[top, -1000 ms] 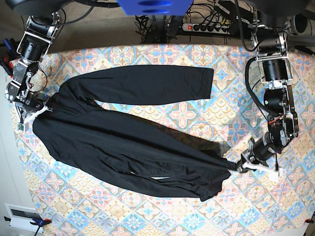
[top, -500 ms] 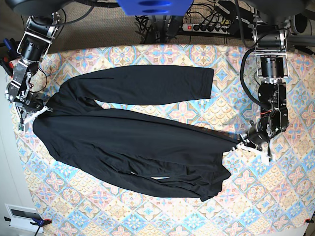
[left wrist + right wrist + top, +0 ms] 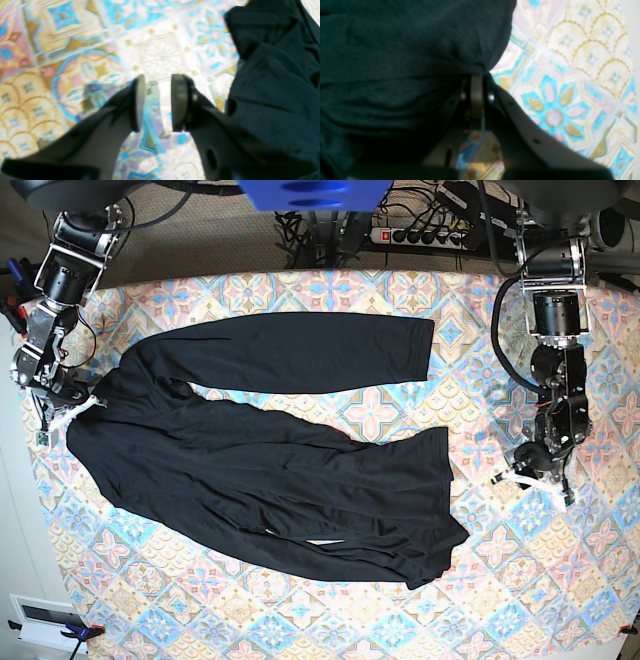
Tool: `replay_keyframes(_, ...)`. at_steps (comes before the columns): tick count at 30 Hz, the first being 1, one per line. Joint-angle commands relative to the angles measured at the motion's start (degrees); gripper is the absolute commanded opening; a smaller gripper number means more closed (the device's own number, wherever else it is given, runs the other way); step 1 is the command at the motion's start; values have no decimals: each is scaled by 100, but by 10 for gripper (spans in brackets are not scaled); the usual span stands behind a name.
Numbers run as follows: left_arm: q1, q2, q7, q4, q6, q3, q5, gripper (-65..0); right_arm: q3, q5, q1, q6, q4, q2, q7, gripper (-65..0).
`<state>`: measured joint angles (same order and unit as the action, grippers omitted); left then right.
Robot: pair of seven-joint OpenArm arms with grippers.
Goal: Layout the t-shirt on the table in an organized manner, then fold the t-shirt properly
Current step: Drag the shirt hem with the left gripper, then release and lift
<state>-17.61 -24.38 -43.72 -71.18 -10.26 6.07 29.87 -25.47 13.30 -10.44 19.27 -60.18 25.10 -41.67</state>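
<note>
The black long-sleeved t-shirt [image 3: 270, 470] lies spread across the patterned table [image 3: 380, 415], one sleeve stretched along the back and the body bunched toward the front. My left gripper [image 3: 530, 483] hovers just right of the hem, apart from it. In the left wrist view this gripper [image 3: 156, 102] is open with only tablecloth between its pads, and the t-shirt [image 3: 275, 87] lies to their right. At the table's left side my right gripper [image 3: 72, 410] is shut on the t-shirt's shoulder edge. Its wrist view shows the jaws [image 3: 477, 82] pinching a fold of the t-shirt [image 3: 407, 62].
A power strip [image 3: 420, 235] and cables lie beyond the table's back edge. A white box [image 3: 45, 620] sits off the front left corner. Patterned cloth [image 3: 560, 580] shows to the right of the hem and along the front.
My left gripper opened and let go of the hem corner it had pulled rightward. The released fabric slackened back to the left, and the gripper now stands a little to its right.
</note>
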Motion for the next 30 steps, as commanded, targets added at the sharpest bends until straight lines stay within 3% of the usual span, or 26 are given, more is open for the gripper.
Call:
replay_keyframes(1,-72,-133,131,-95,20,215,15,-430,-24,19,-104,-15,-105,149,92,-650)
replay_keyframes(5,262,-116,113,-131,20,743,288,-364,-24,19,-86,-6,-122,149,57,-650)
replay_keyframes(10,877,-248,-274,-368,20,778,1457,-346,-15,19,-51,21,-966,149,-198,-644)
replay_keyframes(13,1334,-300,-265,-693,20,787,2064,-346,46,55,468,29,-1626,131,-338,-591)
replay_keyframes(16,1598,-292,-291,-887,20,787,2424,-346,29,186,573,29,-2083,-106,-620,-519)
replay_keyframes(22,1862,-283,-291,-931,20,778,2785,-346,20,855,617,29,-2162,-176,-892,-442)
replay_keyframes(30,1897,-274,-300,-931,20,734,2793,-346,20,1022,758,21,-1749,-176,-884,-436)
